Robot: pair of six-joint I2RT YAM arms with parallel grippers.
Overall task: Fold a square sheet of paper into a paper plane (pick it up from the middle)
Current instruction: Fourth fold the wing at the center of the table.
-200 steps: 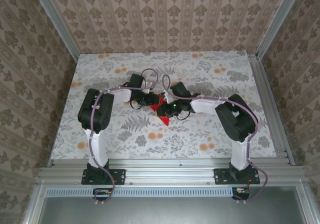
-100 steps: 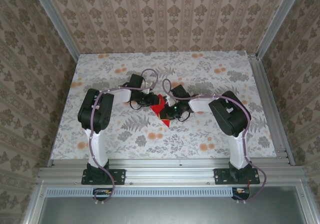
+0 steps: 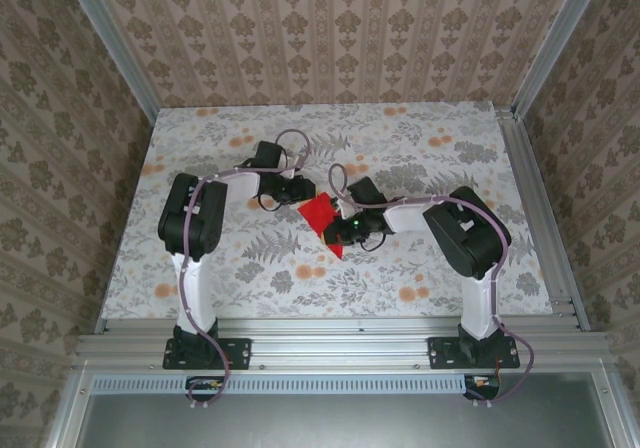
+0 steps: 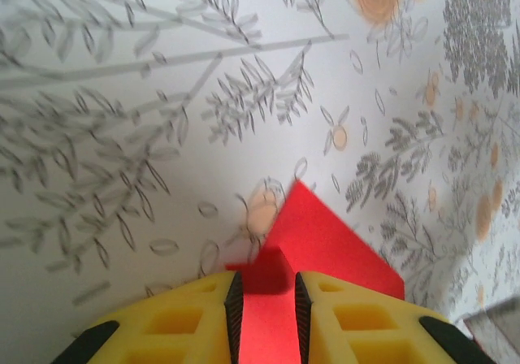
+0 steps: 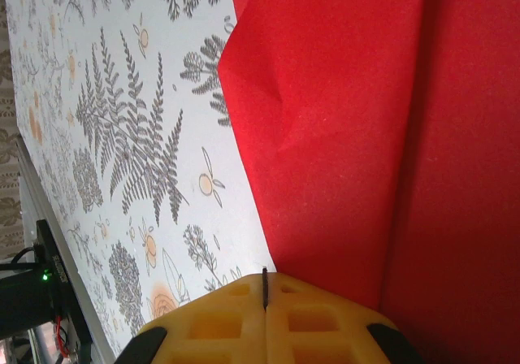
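The bright red sheet of paper [image 3: 318,211] lies creased on the table's middle, with a point toward the near side. My left gripper [image 3: 297,191] is at its far-left edge. In the left wrist view its yellow fingers [image 4: 199,315] stand a narrow gap apart, so the gripper [image 4: 266,276] is open, and the red paper [image 4: 325,242] runs under and between them with a small raised flap at the tips. My right gripper [image 3: 342,231] rests over the sheet's near-right part. Its tips [image 5: 264,273] are shut at the paper's [image 5: 349,136] edge; whether paper is pinched is hidden.
The floral tablecloth [image 3: 250,258] spreads around the sheet. Metal frame rails [image 3: 535,198] and patterned walls close the left, right and far sides. The near rail [image 3: 330,348] carries both arm bases.
The left gripper has drawn back toward the far left, uncovering more red paper. The right gripper has slid a little toward the near right over the sheet.
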